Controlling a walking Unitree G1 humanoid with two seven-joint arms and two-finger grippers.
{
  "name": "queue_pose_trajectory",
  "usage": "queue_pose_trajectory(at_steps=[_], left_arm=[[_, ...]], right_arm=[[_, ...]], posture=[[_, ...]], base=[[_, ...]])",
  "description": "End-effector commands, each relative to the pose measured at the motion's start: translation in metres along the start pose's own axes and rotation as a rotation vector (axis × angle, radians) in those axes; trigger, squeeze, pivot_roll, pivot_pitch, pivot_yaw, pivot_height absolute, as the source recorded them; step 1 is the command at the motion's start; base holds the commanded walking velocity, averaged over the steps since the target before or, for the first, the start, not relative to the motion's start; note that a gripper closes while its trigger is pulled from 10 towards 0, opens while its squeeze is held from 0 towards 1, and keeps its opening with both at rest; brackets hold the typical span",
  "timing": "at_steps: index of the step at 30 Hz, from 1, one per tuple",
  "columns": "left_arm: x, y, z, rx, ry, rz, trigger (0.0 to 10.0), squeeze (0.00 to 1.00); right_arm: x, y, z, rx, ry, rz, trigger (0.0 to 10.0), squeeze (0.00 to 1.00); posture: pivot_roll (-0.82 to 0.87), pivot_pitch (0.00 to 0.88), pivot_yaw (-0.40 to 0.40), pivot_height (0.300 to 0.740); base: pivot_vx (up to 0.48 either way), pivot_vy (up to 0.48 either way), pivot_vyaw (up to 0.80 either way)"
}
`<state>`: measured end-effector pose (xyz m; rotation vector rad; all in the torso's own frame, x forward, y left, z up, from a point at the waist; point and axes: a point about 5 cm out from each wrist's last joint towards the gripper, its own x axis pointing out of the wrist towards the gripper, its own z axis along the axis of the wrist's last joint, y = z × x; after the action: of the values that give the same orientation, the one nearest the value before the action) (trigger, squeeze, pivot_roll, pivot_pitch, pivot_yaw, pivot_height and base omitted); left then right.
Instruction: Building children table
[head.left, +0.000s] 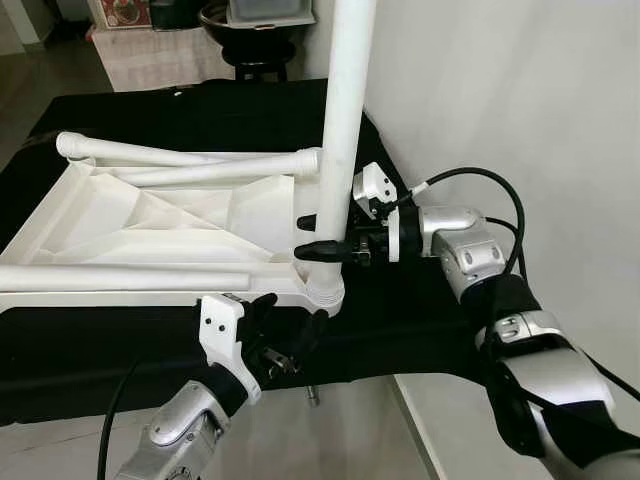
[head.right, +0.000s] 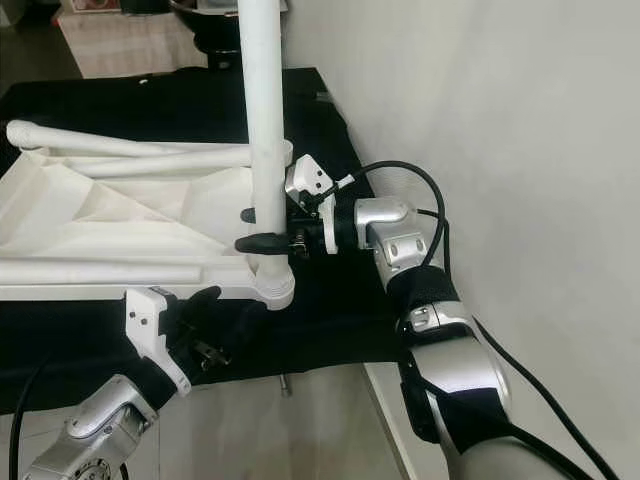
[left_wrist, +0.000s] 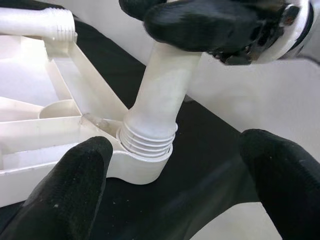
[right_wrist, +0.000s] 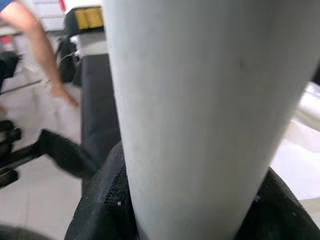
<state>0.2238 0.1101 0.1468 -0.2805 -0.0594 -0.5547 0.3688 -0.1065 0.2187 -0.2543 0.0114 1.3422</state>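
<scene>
White leg (head.left: 345, 110) in right hand (head.left: 322, 236).

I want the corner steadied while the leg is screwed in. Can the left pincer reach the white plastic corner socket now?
Probably yes: the left pincer is open just beside the white plastic corner socket, with nothing between them.

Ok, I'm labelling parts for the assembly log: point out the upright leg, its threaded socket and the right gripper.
upright leg (head.left: 340, 120), left eye view, mid shaft.
threaded socket (left_wrist: 145, 167), left wrist view, collar's front wall.
right gripper (head.left: 322, 236), left eye view, between its fingertips.
</scene>
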Motion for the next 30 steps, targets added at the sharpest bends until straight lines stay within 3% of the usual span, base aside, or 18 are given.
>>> queue_pose_trajectory(at_steps=[1, 2, 4, 5, 6, 8, 12, 14, 15, 16, 17, 20, 21, 26, 27, 28, 29, 30], left_arm=[[-0.001, 0.000, -0.005, -0.011, 0.015, 0.015, 10.0, 0.00], [-0.001, 0.000, -0.005, -0.011, 0.013, 0.015, 10.0, 0.00], [-0.001, -0.001, -0.004, -0.009, 0.009, 0.016, 10.0, 0.00], [-0.001, -0.001, -0.003, -0.008, 0.008, 0.016, 10.0, 0.00], [-0.002, 0.000, -0.003, -0.006, 0.007, 0.018, 10.0, 0.00], [-0.002, 0.002, -0.003, -0.005, 0.009, 0.020, 10.0, 0.00], [0.000, 0.003, -0.004, -0.010, 0.016, 0.008, 10.0, 0.00], [0.001, 0.003, -0.004, -0.008, 0.016, 0.006, 10.0, 0.00], [0.001, 0.003, -0.003, -0.005, 0.010, 0.014, 10.0, 0.00], [0.001, 0.004, -0.003, -0.002, 0.006, 0.020, 10.0, 0.00], [0.001, 0.004, -0.002, 0.000, 0.000, 0.029, 10.0, 0.00], [0.001, 0.005, -0.002, 0.001, -0.003, 0.035, 10.0, 0.00], [0.000, 0.005, -0.002, 0.001, -0.005, 0.037, 10.0, 0.00], [0.000, 0.005, -0.002, -0.005, -0.003, 0.033, 10.0, 0.00], [0.000, 0.006, -0.002, -0.006, 0.003, 0.025, 10.0, 0.00], [0.000, 0.006, -0.002, -0.006, 0.003, 0.025, 10.0, 0.00], [0.000, 0.006, -0.002, -0.006, 0.005, 0.024, 10.0, 0.00], [0.000, 0.006, -0.002, -0.006, 0.006, 0.023, 10.0, 0.00]], right_arm=[[0.001, 0.002, -0.015, 0.022, 0.037, -0.096, 0.0, 0.00], [0.003, 0.004, -0.023, 0.068, 0.047, -0.200, 0.0, 0.00], [-0.006, 0.013, -0.059, 0.295, 0.094, -0.881, 0.0, 0.00], [-0.016, 0.018, -0.071, 0.360, 0.135, -1.073, 0.0, 0.00], [-0.012, 0.029, -0.075, 0.385, 0.135, -1.055, 0.0, 0.00], [0.004, 0.040, -0.072, 0.363, 0.112, -0.872, 0.0, 0.00], [0.023, 0.043, -0.066, 0.330, 0.096, -0.738, 0.0, 0.00], [0.029, 0.042, -0.061, 0.319, 0.083, -0.712, 0.7, 0.00], [0.035, 0.043, -0.055, 0.317, 0.076, -0.675, 10.0, 0.00], [0.039, 0.044, -0.051, 0.317, 0.074, -0.655, 10.0, 0.00], [0.044, 0.049, -0.044, 0.322, 0.064, -0.589, 10.0, 0.75], [0.047, 0.053, -0.040, 0.327, 0.057, -0.545, 10.0, 0.75], [0.049, 0.055, -0.032, 0.307, 0.037, -0.454, 10.0, 1.00], [0.045, 0.052, -0.014, 0.192, -0.014, -0.210, 10.0, 1.00], [0.038, 0.038, -0.006, 0.120, -0.026, -0.144, 10.0, 0.30], [0.038, 0.038, -0.006, 0.120, -0.026, -0.144, 10.0, 0.30], [0.035, 0.032, -0.002, 0.075, -0.021, -0.107, 10.0, 0.00], [0.032, 0.028, 0.000, 0.045, -0.016, -0.083, 10.0, 0.00]], posture=[[-0.01, 0.090, -0.058, 0.740], [-0.02, 0.098, -0.072, 0.740], [0.00, 0.103, -0.092, 0.740], [0.00, 0.103, -0.092, 0.740], [0.00, 0.117, -0.075, 0.740], [-0.03, 0.099, -0.066, 0.740], [-0.02, 0.104, -0.079, 0.740], [-0.02, 0.101, -0.080, 0.740], [-0.02, 0.095, -0.076, 0.740], [-0.02, 0.095, -0.076, 0.740], [-0.02, 0.095, -0.076, 0.740], [-0.02, 0.097, -0.077, 0.740], [-0.02, 0.099, -0.077, 0.740], [-0.02, 0.097, -0.068, 0.740], [-0.02, 0.097, -0.065, 0.740], [-0.02, 0.097, -0.065, 0.740], [-0.02, 0.097, -0.063, 0.740], [-0.02, 0.097, -0.063, 0.740]], base=[[0.000, 0.000, 0.00], [0.000, 0.000, 0.00], [0.000, 0.000, 0.00], [0.000, 0.000, 0.00], [0.000, 0.000, 0.00], [0.000, 0.000, 0.00], [0.000, 0.000, 0.00], [0.000, 0.000, 0.00], [0.000, 0.000, 0.00], [0.000, 0.000, 0.00], [0.000, 0.000, 0.00], [0.000, 0.000, 0.00], [0.000, 0.000, 0.00], [0.000, 0.000, 0.00], [0.000, 0.000, 0.00], [0.000, 0.000, 0.00], [0.000, 0.000, 0.00], [0.000, 0.000, 0.00]])
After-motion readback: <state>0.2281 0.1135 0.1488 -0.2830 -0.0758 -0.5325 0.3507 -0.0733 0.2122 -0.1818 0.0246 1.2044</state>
